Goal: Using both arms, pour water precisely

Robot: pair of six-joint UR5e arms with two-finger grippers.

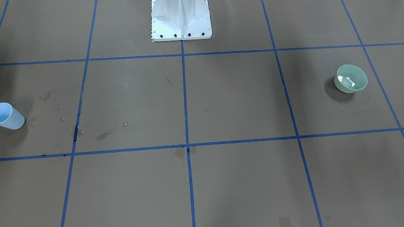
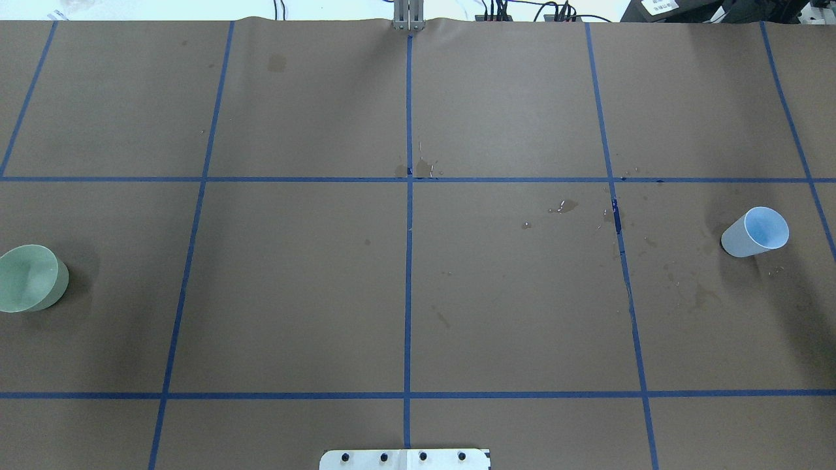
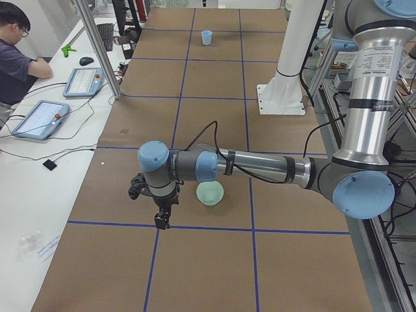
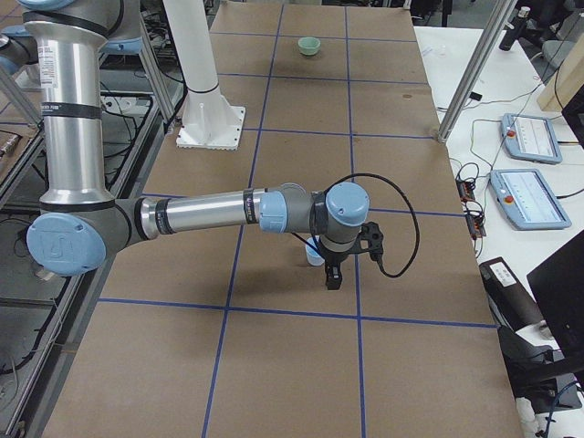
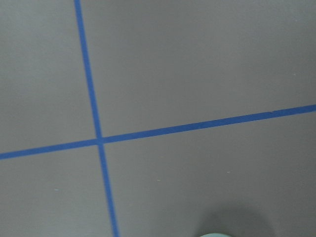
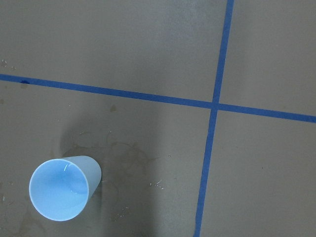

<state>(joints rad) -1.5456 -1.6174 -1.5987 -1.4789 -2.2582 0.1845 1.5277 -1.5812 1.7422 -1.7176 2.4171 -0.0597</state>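
Note:
A light blue cup [image 1: 5, 116] stands upright at the table's end on my right side; it also shows in the overhead view [image 2: 755, 232] and the right wrist view [image 6: 61, 188]. A pale green bowl [image 1: 351, 78] stands at the opposite end [image 2: 29, 277], with white glints inside. My left arm [image 3: 260, 169] holds the left gripper [image 3: 160, 221] above the board beside the bowl [image 3: 210, 193]. My right arm [image 4: 210, 212] holds the right gripper [image 4: 332, 278] high above the board near the cup [image 4: 314, 255]. Both grippers are open. No stream of water shows.
The white pedestal [image 1: 180, 15] stands at the table's middle on the robot's side. Blue tape lines [image 2: 409, 261] grid the brown board. Dark wet stains and small droplets [image 6: 157, 184] lie near the cup. An operator [image 3: 16, 58] sits at a side desk with tablets.

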